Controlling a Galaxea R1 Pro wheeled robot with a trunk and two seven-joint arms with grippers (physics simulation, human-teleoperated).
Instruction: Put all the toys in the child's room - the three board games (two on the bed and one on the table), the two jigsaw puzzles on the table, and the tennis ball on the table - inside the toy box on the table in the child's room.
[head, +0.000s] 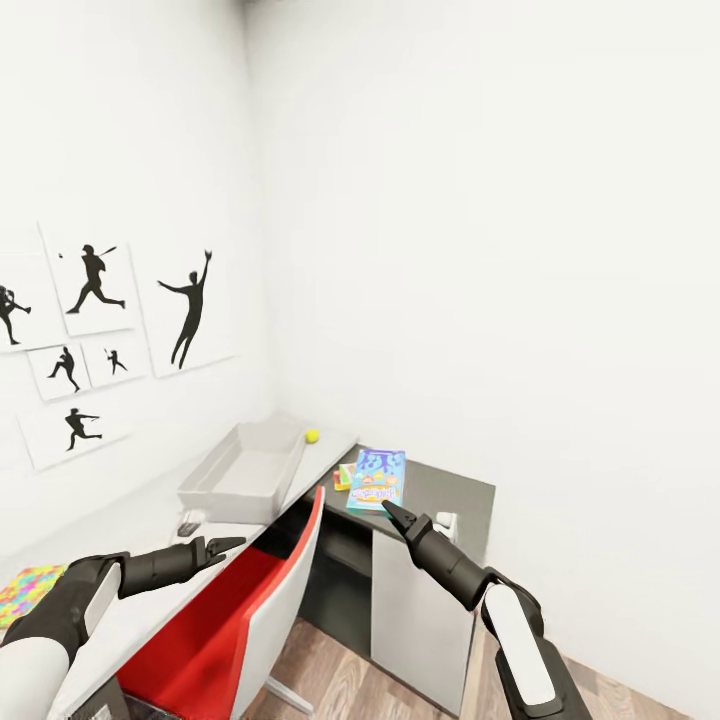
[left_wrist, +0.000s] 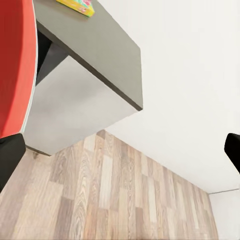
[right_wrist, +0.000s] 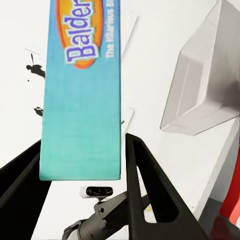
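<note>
White walls met in a corner ahead of us, one hung with black sports silhouettes, and the long white surface (head: 150, 530) ran along that wall toward the corner. On it the toy box (head: 245, 470) sat near the far end, with the tennis ball (head: 312, 436) just beside its far corner and a jigsaw puzzle (head: 25, 592) lying at the near edge. A red chair (head: 225, 630) stood tucked against the surface's front edge, leaving bare wood floor (head: 350, 680) open beyond it. Our right pincer (head: 392, 512) pinched the near edge of a blue-covered board game (head: 377, 478), held up over the low dark-topped cabinet (head: 450, 495); in the right wrist view its teal edge sat between the two fingers. Our left pincer (head: 225, 546) hovered over the surface near the chair, its fingers spread with nothing between them.
</note>
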